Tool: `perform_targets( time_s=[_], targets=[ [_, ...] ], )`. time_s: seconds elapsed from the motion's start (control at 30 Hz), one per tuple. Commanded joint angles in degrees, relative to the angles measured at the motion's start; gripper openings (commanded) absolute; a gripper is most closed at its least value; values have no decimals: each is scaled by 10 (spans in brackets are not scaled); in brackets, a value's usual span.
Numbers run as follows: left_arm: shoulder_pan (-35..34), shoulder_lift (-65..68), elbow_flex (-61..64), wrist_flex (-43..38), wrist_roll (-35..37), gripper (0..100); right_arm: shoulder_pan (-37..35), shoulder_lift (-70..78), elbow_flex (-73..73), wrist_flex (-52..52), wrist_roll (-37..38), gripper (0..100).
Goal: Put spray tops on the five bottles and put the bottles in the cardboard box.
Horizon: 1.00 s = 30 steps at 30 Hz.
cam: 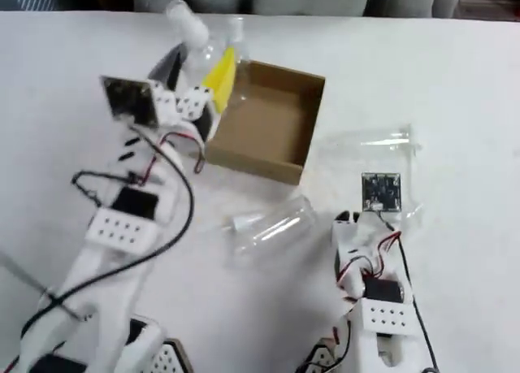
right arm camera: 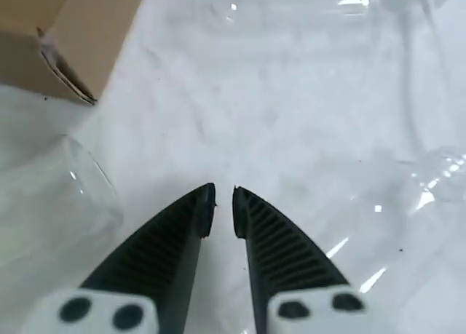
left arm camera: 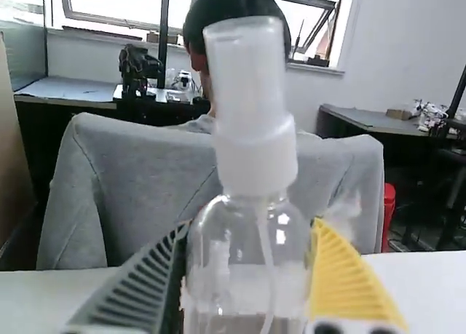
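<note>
Your left gripper has its fingers clamped on a clear bottle, one finger on each side of the body, and the spray top is already on it. From the high view, that bottle is held tilted above the bench, just beside the far left corner of the box. A second bottle lies on its side on the bench in front of the box. Your right gripper sits low over the bench near that second bottle, its fingers almost together with nothing between them.
</note>
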Motion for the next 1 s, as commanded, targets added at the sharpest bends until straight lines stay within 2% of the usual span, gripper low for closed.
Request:
perform_targets(
  time_s=[0.0, 0.17, 0.33, 0.8, 0.97],
  targets=[
    [-5, 86, -40, -105, 3, 20, 7, -6, 11, -9, 6, 16],
    [-9, 191, -40, -225, 2, 20, 7, -6, 13, -9, 6, 16],
    [-10, 280, -49, -299, 2, 20, 6, -6, 13, -9, 7, 16],
    [-23, 513, -195, -309, 2, 20, 4, -6, 13, -9, 7, 16],
    [-27, 588, -222, -366, 2, 20, 4, -6, 14, -9, 7, 16]
  ],
)
